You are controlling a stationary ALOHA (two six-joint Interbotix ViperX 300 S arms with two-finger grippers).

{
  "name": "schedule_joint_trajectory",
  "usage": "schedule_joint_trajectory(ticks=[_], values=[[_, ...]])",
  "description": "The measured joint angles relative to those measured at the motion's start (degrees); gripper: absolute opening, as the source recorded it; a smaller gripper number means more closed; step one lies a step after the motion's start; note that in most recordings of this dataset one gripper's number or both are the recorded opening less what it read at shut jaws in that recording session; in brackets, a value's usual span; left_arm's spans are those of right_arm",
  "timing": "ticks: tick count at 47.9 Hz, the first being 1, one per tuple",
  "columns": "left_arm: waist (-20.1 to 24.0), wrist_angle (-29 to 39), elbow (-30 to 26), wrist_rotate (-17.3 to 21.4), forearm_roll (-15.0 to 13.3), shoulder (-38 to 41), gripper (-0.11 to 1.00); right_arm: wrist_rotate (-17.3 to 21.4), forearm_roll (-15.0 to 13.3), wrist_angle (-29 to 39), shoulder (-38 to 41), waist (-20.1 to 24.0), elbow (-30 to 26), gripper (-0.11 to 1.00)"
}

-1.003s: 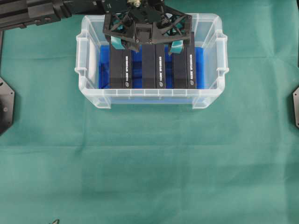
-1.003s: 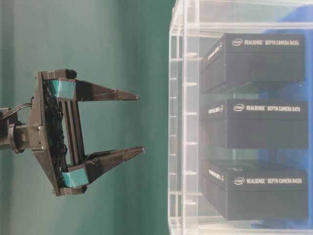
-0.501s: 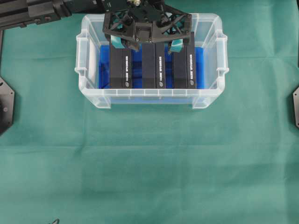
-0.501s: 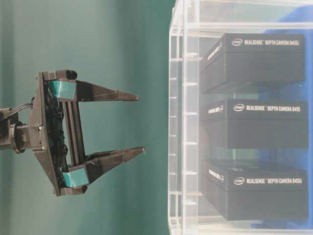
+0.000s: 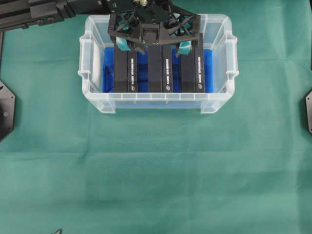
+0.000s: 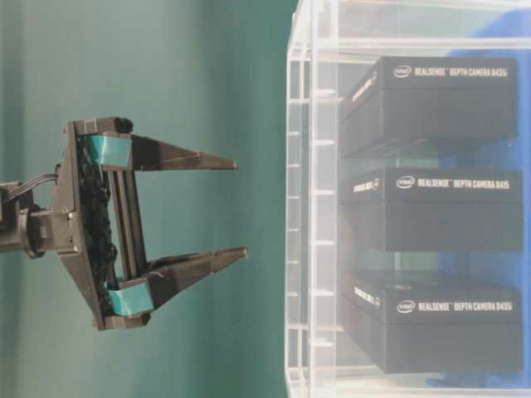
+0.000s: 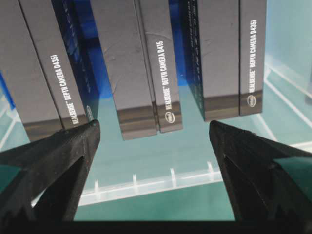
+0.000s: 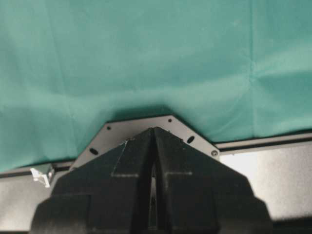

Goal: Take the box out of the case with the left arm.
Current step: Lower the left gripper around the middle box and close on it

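The case (image 5: 87, 87) — a clear plastic bin with a ribbed rim — sits toward the far side of the green-covered tabletop (image 5: 156, 165), a blue sheet (image 5: 208, 73) lining its bottom. Inside it three black boxes lie side by side with narrow gaps between them, each printed with white Intel RealSense depth-camera lettering. In the overhead view they are the left box (image 5: 126, 73), the middle box (image 5: 160, 73) and the right box (image 5: 192, 73); in the left wrist view the middle box reads D415 and the outer two read D435.

The left arm (image 5: 29, 12) reaches in from the upper left, and the left hand (image 5: 152, 48) hangs over the far part of the case, its jaws spread wide and holding nothing. The teal pads (image 5: 122, 45) stand roughly over the left and right boxes, with the middle box between them. The left wrist view looks down between the two black fingers (image 7: 53, 165) at the near ends of all three boxes; neither fingertip touches a box there.

The right hand (image 8: 155, 146) is away from the case, with its jaws pressed together over the green cloth and the edge of a grey plate (image 8: 146, 126).
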Motion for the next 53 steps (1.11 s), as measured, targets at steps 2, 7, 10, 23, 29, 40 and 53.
schedule_joint_trajectory(ticks=[2,7,10,23,29,40,53], values=[[0.0,-0.09,0.0,0.0,0.0,0.18,0.98,0.0,0.0,0.0,0.0,0.0,0.0,0.0],[0.0,-0.09,0.0,0.0,0.0,0.35,0.98,0.0,0.0,0.0,0.0,0.0,0.0,0.0],[0.0,-0.09,0.0,0.0,0.0,0.53,0.98,0.0,0.0,0.0,0.0,0.0,0.0,0.0],[0.44,-0.79,2.72,-0.09,0.44,0.88,0.98,0.0,0.0,0.0,0.0,0.0,0.0,0.0],[0.7,-3.43,4.75,0.0,0.53,0.79,0.98,0.0,0.0,0.0,0.0,0.0,0.0,0.0],[0.79,-8.61,8.96,-0.53,0.53,0.79,0.98,0.0,0.0,0.0,0.09,0.0,0.0,0.0],[0.88,-11.6,12.04,-0.88,0.53,0.88,0.98,0.0,0.0,0.0,0.09,0.0,0.0,0.0]])
